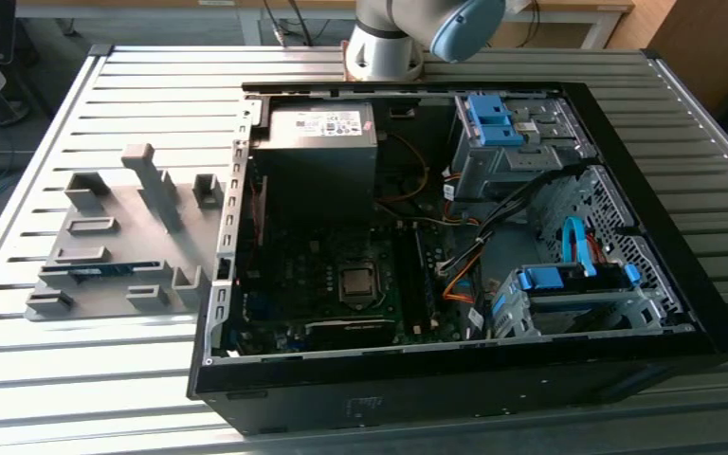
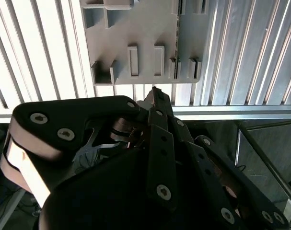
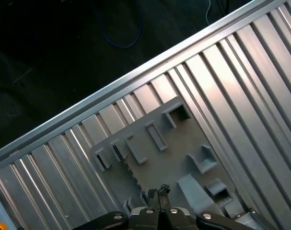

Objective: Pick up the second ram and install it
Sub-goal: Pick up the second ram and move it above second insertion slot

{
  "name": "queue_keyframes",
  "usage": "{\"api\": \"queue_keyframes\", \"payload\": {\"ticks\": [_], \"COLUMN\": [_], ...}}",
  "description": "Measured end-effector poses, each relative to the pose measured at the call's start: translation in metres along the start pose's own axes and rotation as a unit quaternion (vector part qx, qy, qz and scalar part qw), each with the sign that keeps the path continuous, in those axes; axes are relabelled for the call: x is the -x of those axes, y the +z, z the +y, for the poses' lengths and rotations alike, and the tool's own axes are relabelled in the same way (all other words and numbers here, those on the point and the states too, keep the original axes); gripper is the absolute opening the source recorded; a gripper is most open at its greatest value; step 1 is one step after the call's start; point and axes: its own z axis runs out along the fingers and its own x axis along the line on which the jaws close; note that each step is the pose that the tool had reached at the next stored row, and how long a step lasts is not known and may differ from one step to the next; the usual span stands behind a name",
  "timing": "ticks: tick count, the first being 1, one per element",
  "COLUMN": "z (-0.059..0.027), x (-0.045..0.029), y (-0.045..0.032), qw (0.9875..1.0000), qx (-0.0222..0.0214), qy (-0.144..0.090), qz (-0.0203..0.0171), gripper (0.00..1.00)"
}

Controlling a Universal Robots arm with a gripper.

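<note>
The gripper (image 3: 157, 193) hangs over the tray (image 3: 167, 160) — pinched closed and empty, I think. The ram (image 1: 99, 270) sits in its slot — not picked up yet.

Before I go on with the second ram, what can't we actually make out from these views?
1. Second ram: exterior view, only a blue-green sliver in the grey tray; chips and label too small.
2. Motherboard: exterior view, dark and small; whether a stick sits in its slots is unclear.
3. Arm: cut off by the exterior view's top edge.
4. Gripper: second wrist view, its own links hide what lies beneath it.
</note>
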Motion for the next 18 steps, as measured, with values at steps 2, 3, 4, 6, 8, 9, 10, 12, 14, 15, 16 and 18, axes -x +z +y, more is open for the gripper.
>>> {"api": "queue_keyframes", "payload": {"ticks": [2,3,4,6,8,9,10,12,14,15,16,18], "z": [-0.0001,-0.0001,-0.0001,-0.0001,-0.0002,-0.0001,-0.0002,-0.0003,-0.0003,-0.0003,-0.0003,-0.0003], "x": [-0.0001,-0.0001,-0.0001,-0.0002,-0.0004,-0.0007,-0.0008,-0.0010,-0.0011,-0.0011,-0.0011,-0.0011], "y": [0.0001,0.0001,0.0002,0.0003,0.0006,0.0007,0.0009,0.0014,0.0018,0.0021,0.0023,0.0028], "qw": [0.9999,0.9999,0.9997,0.9994,0.9991,0.9990,0.9990,0.9989,0.9982,0.9977,0.9971,0.9958], "qx": [-0.0001,-0.0002,-0.0002,-0.0005,-0.0010,-0.0013,-0.0015,-0.0016,-0.0016,-0.0016,-0.0016,-0.0016], "qy": [-0.011,-0.016,-0.023,-0.035,-0.043,-0.044,-0.044,-0.047,-0.060,-0.068,-0.076,-0.092], "qz": [-0.0001,-0.0001,-0.0001,-0.0001,-0.0003,-0.0005,-0.0006,-0.0006,-0.0006,-0.0006,-0.0006,-0.0007], "gripper": [0.11,0.11,0.11,0.11,0.11,0.11,0.11,0.11,0.11,0.11,0.11,0.11]}}
